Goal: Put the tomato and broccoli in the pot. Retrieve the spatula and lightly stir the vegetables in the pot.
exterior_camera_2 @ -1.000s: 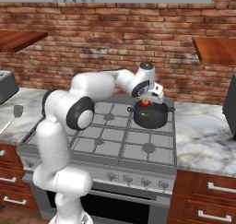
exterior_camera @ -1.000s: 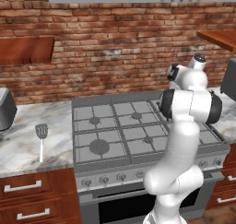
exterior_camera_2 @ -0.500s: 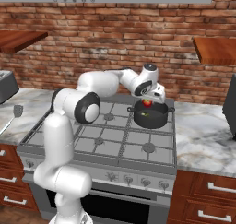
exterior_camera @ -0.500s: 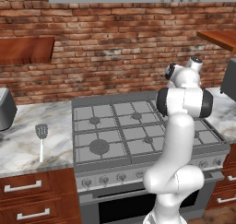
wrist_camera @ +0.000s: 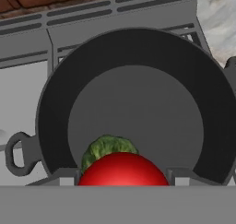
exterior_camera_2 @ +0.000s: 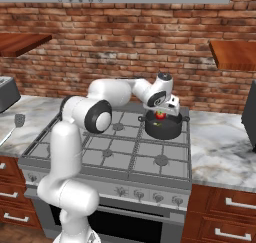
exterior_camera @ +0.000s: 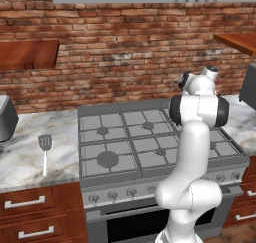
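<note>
Since a second ago the arm has swung slightly, its elbow now higher; tomato (wrist_camera: 123,168) sits between the pincer (exterior_camera_2: 161,115) tips, above the pot (exterior_camera_2: 164,127). Pincer pinching the tomato, jaws set wide round it. Broccoli (wrist_camera: 109,149) already lies in the pot, right behind the tomato. Judgement: drop is straight down, then the spatula (exterior_camera: 45,152). It lies far left on the marble desk (exterior_camera: 25,162), handle toward the front edge. Stove (exterior_camera: 130,142), brick wall behind.
</note>
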Robot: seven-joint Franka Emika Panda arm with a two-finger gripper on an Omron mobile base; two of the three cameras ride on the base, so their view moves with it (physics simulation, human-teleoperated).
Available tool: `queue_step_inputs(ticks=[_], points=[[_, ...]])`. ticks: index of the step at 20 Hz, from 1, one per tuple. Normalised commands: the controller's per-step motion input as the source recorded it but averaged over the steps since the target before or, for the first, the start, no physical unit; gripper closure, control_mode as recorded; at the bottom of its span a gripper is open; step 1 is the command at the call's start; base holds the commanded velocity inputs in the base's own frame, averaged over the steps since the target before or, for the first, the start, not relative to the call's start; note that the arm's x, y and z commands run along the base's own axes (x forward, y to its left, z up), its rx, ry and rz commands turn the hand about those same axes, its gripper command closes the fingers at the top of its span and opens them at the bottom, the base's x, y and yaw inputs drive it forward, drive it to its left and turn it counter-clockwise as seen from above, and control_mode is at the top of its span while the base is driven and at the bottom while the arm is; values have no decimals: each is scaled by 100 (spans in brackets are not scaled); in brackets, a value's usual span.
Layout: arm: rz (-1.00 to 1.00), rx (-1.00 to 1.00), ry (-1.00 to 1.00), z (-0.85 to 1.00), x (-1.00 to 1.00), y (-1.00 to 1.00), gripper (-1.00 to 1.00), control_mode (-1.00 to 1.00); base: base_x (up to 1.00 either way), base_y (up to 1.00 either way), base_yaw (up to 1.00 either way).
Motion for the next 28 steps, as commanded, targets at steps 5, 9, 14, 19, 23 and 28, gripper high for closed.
queue_step_inputs(ticks=[5,9,14,19,23,28], points=[[1,0,3,-7,2,0,100,-100,0,0,0],[0,0,0,0,0,0,-100,-100,0,0,0],[0,0,3,0,0,0,-100,-100,0,0,0],[0,0,3,0,0,0,-100,-100,0,0,0],[0,0,0,0,0,0,-100,-100,0,0,0],[0,0,-2,34,-5,11,-100,-100,0,0,0]])
